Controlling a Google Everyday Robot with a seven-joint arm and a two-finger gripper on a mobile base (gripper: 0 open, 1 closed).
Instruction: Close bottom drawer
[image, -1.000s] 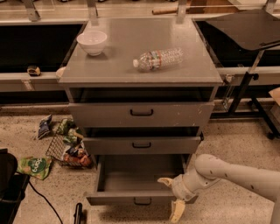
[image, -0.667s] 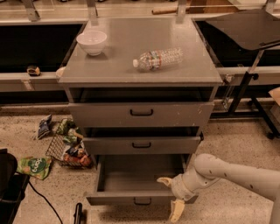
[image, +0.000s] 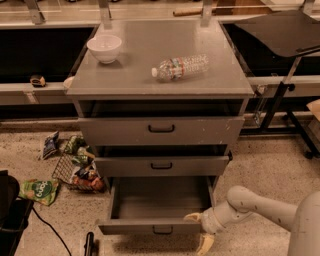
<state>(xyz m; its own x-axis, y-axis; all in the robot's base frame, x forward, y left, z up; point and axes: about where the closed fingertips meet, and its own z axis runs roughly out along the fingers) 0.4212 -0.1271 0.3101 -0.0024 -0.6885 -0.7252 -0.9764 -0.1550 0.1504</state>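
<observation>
Sticking out at the foot of the grey metal desk (image: 135, 80), the bottom drawer (image: 150, 204) is seen pulled wide open. The gripper (image: 200, 231) is held at its front right corner, with pale fingers (image: 192, 217) spread apart. A round white bowl (image: 104, 47) and a lying plastic bottle (image: 180, 67) are carried on the desk. Snack bags (image: 40, 190) are scattered on the speckled floor at the left; their words cannot be read.

I see the flat grey metal cabinet top (image: 130, 75) carrying a small round white bowl (image: 104, 47) at 10 o'clock and a clear plastic water bottle (image: 180, 67) lying on its side toward 3 o'clock. On the speckled beige floor (image: 270, 165), at the cabinet's 8 o'clock, lie a dark wire basket (image: 67, 172) among snack packets and a flat green packet (image: 40, 190). The cream two-finger gripper (image: 199, 231) hangs low at 5 o'clock, fingers spread.
</observation>
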